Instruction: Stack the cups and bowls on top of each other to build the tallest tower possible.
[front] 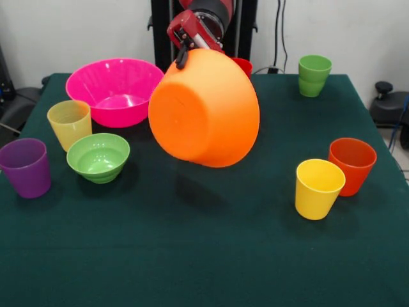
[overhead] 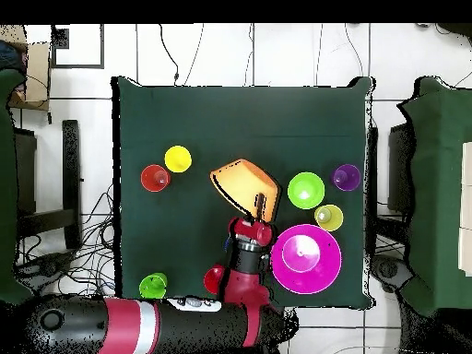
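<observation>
- The claw point(front: 183, 56) is gripping the rim of the orange bowl point(front: 204, 109), its fingers closed over the edge, and is holding it up off the green surface point(front: 204, 256).
- The orange bowl is hanging tilted on its side, its underside facing the front camera and its shadow falling on the cloth below it.
- From overhead, the orange bowl point(overhead: 241, 182) is showing near the middle of the surface point(overhead: 240, 120), with the claw point(overhead: 261, 205) at its rim and the red and black arm point(overhead: 244, 277) reaching in from the bottom edge.
- The pink bowl point(front: 115, 89) is sitting upright on the surface, open side up, beside the raised orange bowl in the front view.
- The small green bowl point(front: 98, 157) is standing upright in front of the pink bowl, with the pale yellow cup point(front: 69, 123) just beside both of them.
- The purple cup point(front: 25, 167) is standing near the surface's edge, close to the green bowl.
- The bright yellow cup point(front: 318, 188) and the orange-red cup point(front: 351, 165) are standing upright just beside each other, well apart from the bowls.
- The green cup point(front: 314, 75) is standing alone at a far corner.
- A red cup point(front: 243, 65) is peeking out behind the orange bowl, mostly hidden.
</observation>
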Available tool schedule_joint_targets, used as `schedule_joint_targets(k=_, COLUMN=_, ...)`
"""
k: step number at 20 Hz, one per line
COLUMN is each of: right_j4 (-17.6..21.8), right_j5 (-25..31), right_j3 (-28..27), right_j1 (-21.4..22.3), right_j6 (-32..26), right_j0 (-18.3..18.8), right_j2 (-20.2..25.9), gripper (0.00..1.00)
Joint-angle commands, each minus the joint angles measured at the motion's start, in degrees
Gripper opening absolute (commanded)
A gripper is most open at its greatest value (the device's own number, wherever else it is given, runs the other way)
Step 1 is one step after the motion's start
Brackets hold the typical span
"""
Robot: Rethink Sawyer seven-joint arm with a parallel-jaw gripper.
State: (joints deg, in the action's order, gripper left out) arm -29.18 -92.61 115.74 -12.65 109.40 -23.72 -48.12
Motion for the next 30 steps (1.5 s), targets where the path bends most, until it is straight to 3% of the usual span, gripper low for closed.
schedule_joint_targets(k=1, right_j4=-8.8, right_j5=-6.7, right_j3=7.3, right_j1=-2.5, right_j6=9.4, right_j0=-2.6, right_j2=11.1, gripper=0.00)
schedule_joint_targets(k=4, right_j4=-11.3, right_j5=-8.8, right_j3=9.7, right_j1=-3.2, right_j6=10.9, right_j0=-3.6, right_j2=12.4, gripper=0.00)
schedule_joint_targets(k=10, right_j4=-21.4, right_j5=-16.3, right_j3=18.2, right_j1=-5.4, right_j6=17.4, right_j0=-7.4, right_j2=18.6, gripper=0.00)
schedule_joint_targets(k=15, right_j4=-20.7, right_j5=-17.0, right_j3=23.2, right_j1=-7.2, right_j6=23.4, right_j0=-9.7, right_j2=21.3, gripper=0.00)
schedule_joint_targets(k=20, right_j4=-26.1, right_j5=-18.5, right_j3=28.7, right_j1=-9.9, right_j6=30.0, right_j0=-14.5, right_j2=26.4, gripper=0.00)
schedule_joint_targets(k=25, right_j4=-22.8, right_j5=-15.9, right_j3=31.1, right_j1=-12.5, right_j6=36.0, right_j0=-19.0, right_j2=27.9, gripper=0.00)
schedule_joint_targets(k=30, right_j4=-24.4, right_j5=-14.2, right_j3=34.5, right_j1=-13.8, right_j6=41.4, right_j0=-25.2, right_j2=31.3, gripper=0.00)
